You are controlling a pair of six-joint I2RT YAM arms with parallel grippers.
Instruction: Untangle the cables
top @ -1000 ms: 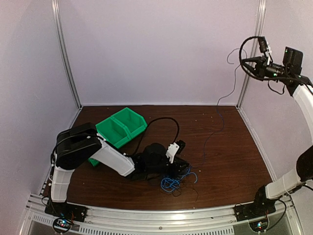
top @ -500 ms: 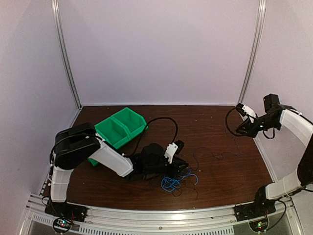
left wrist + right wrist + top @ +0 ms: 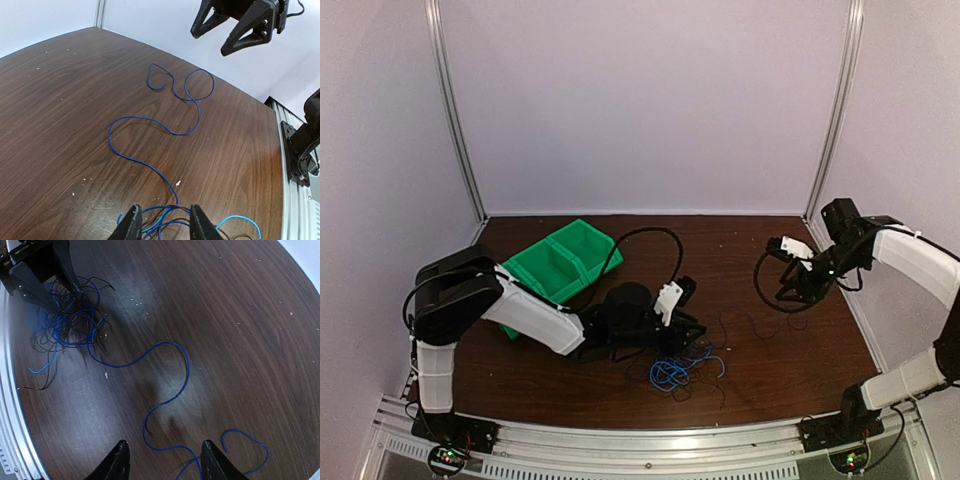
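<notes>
Left gripper (image 3: pixel 164 226): low over the table (image 3: pixel 750 240), fingertips at the edge of the tangle. Jaws parted, with blue strands crossing a gap much wider than they are.
Right gripper (image 3: pixel 164 460): raised off the wood on the right side, pointing down. Jaws spread wide, nothing between them.
Cables (image 3: pixel 672 372): knotted heap of blue and black wires near the front centre of the table, just in front of the left gripper.
Loose blue strand (image 3: pixel 170 399): runs out of the heap in an S-curve toward the right and ends in small loops below the right gripper. It lies flat on the wood, touched by neither gripper.
Green bins (image 3: pixel 565 262): back left, side by side, behind the left arm and well apart from the heap.
</notes>
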